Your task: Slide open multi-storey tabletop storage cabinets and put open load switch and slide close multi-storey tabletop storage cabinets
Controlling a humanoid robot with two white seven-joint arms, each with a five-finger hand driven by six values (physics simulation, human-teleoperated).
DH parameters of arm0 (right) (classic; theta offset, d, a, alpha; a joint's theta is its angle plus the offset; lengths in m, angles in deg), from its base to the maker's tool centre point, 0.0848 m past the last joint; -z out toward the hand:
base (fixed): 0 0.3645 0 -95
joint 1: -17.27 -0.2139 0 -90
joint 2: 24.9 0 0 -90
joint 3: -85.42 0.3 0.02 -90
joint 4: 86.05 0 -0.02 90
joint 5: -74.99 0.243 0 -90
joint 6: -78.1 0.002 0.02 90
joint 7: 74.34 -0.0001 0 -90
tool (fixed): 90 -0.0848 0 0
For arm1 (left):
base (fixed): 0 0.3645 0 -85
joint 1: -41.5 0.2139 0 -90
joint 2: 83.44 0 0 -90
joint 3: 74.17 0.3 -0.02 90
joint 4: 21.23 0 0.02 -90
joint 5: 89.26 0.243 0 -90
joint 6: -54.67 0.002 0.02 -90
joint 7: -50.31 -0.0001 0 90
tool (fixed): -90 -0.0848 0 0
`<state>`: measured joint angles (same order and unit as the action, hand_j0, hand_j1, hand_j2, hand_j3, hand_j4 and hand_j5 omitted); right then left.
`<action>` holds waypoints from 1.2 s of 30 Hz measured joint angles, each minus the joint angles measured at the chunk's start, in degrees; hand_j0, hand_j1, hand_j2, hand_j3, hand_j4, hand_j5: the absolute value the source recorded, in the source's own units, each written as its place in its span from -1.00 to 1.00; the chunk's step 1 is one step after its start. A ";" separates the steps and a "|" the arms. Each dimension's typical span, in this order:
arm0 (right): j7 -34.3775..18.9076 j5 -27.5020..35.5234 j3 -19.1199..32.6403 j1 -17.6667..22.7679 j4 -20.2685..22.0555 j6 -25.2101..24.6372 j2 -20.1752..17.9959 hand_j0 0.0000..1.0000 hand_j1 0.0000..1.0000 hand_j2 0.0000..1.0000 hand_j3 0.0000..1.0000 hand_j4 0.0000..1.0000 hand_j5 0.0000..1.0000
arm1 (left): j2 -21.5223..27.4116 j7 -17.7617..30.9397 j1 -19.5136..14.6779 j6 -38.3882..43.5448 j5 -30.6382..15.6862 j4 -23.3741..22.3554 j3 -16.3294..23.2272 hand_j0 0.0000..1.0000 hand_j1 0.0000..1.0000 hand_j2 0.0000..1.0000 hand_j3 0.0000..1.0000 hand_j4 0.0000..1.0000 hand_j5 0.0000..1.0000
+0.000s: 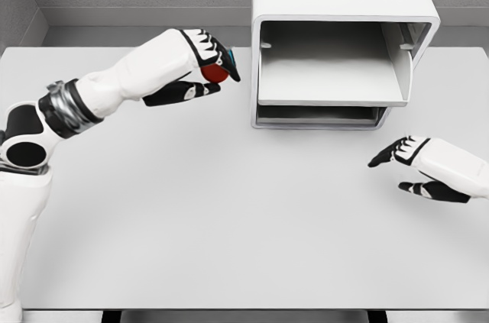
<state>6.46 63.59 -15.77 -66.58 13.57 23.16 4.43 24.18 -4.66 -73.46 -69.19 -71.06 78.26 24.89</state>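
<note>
I see my left hand's (200,71) fingers curled around the red load switch (215,72), held above the table (229,224) left of the open cabinet (344,2); my right hand (428,170) hovers loosely spread, holding nothing, below the drawer (328,82)

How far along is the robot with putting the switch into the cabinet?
Done: the cabinet's upper drawer is slid open. In hand: the left hand holds the red switch above the table, left of the cabinet. Left: place it inside, then slide the drawer closed. The right hand waits open.
</note>
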 measured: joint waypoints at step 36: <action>-0.30 10.84 -6.73 -0.70 1.43 0.00 -11.95 0.70 0.70 0.70 0.70 0.70 0.70 | -12.90 0.02 -5.27 0.06 10.75 -2.71 8.91 0.06 0.06 0.06 0.06 0.06 0.06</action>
<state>6.16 74.43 -22.50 -67.29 15.00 23.15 -7.53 11.28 -4.64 -78.73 -69.13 -60.31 75.55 33.80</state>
